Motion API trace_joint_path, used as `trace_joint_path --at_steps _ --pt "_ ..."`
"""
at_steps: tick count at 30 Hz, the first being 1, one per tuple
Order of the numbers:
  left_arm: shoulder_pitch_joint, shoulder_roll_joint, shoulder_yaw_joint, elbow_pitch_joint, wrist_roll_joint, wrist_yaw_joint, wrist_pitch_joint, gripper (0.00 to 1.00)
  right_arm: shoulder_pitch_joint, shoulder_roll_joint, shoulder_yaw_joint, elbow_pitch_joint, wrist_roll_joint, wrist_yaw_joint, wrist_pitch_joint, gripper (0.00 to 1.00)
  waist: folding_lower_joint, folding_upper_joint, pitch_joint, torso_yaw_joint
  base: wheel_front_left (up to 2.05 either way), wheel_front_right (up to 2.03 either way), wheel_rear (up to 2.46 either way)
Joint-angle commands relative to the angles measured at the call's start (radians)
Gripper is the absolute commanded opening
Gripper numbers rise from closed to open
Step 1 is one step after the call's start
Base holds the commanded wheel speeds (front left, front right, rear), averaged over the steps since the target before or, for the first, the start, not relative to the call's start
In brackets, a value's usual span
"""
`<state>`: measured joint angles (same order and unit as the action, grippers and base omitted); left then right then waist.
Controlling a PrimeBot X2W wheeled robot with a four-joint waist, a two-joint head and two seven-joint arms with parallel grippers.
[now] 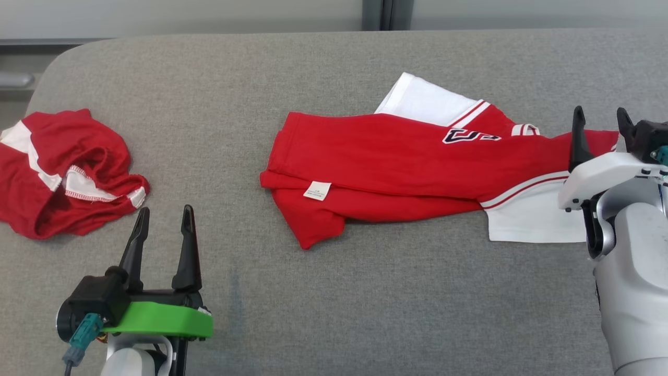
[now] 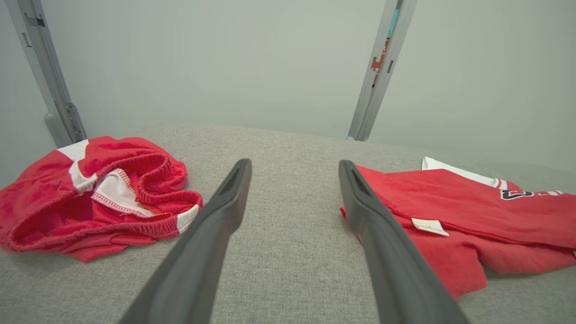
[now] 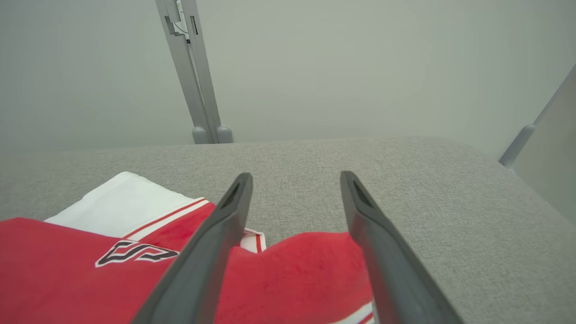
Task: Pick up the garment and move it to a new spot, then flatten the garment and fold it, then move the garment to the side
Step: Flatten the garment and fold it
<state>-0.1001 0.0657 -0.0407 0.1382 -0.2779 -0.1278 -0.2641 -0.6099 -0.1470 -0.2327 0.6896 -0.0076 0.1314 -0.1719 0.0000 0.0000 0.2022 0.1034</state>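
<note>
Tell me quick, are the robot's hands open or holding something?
Left gripper: open, empty.
Right gripper: open, empty, by the shirt.

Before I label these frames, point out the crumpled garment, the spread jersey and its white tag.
crumpled garment [image 1: 104, 156], head view, on its bunched red folds.
jersey [image 1: 386, 156], head view, on the red top layer.
white tag [image 1: 317, 190], head view, on the tag's centre.

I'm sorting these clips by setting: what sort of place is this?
Probably a test bay for folding clothes: a grey fabric-covered table, plain wall panels on metal posts, a red shirt and a crumpled red garment.
</note>
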Motion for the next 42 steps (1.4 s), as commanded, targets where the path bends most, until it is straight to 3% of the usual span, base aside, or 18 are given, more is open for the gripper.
trace_joint_path --at_steps 1,19,30,37,42 --pt "0.019 0.004 0.003 0.001 0.011 -0.003 0.000 1.00 0.027 0.001 0.005 -0.023 -0.021 -0.001 -0.009 1.00 0.0000 0.0000 -0.044 -0.033 0.00 0.00 0.00" --pt "0.086 0.006 0.023 0.013 0.027 -0.003 0.000 1.00 0.427 0.053 0.187 -0.449 -0.055 -0.001 -0.065 1.00 0.0000 0.0000 -0.148 -0.094 0.00 0.00 0.00" --pt "0.067 0.010 0.019 0.052 0.030 -0.003 0.008 1.00 0.522 0.077 0.202 -0.531 0.014 -0.001 -0.014 1.00 0.0000 0.0000 -0.140 -0.104 0.00 0.00 0.00" --pt "-0.130 0.045 -0.058 0.205 -0.019 -0.003 0.160 1.00 0.501 0.087 0.232 -0.544 0.034 -0.001 0.004 1.00 0.0000 0.0000 -0.090 -0.122 0.00 0.00 0.00" --pt "-0.290 0.029 -0.066 0.357 -0.074 -0.002 0.295 1.00 0.473 0.088 0.257 -0.539 0.039 -0.001 0.005 1.00 0.0000 0.0000 -0.048 -0.151 0.00 0.00 0.00"
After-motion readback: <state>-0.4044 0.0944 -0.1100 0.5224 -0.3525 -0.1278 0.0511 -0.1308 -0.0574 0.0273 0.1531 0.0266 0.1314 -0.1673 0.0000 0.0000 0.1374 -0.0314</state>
